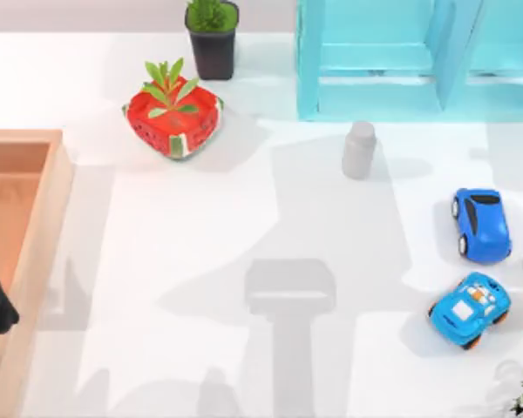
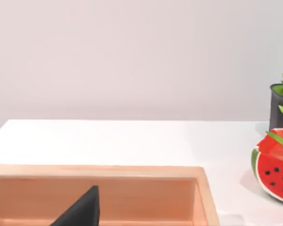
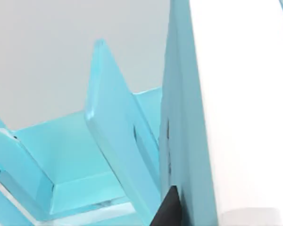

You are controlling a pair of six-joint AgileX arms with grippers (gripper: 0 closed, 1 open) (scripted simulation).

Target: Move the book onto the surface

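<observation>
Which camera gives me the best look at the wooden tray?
The top view: the tray lies at the table's left edge, its rim and floor seen from above. The left wrist view shows its rim and inner wall close up. The right wrist view faces the turquoise shelf.

Bright, even light across all views, no dim corners. The white tabletop [image 1: 209,261] is nearly blown out along the far edge in the top view, with little texture. Shadows are soft and pale grey: a large arm-shaped one lies at centre bottom, and smaller ones trail to the right of the grey bottle [image 1: 359,150] and beside the blue cars [image 1: 481,224]. The watermelon planter [image 1: 174,117] casts a faint shadow on its right. No hard glare spots. Edges look slightly soft everywhere. In the right wrist view the turquoise shelf [image 3: 118,155] is very close and smeared, with flat shading.
</observation>
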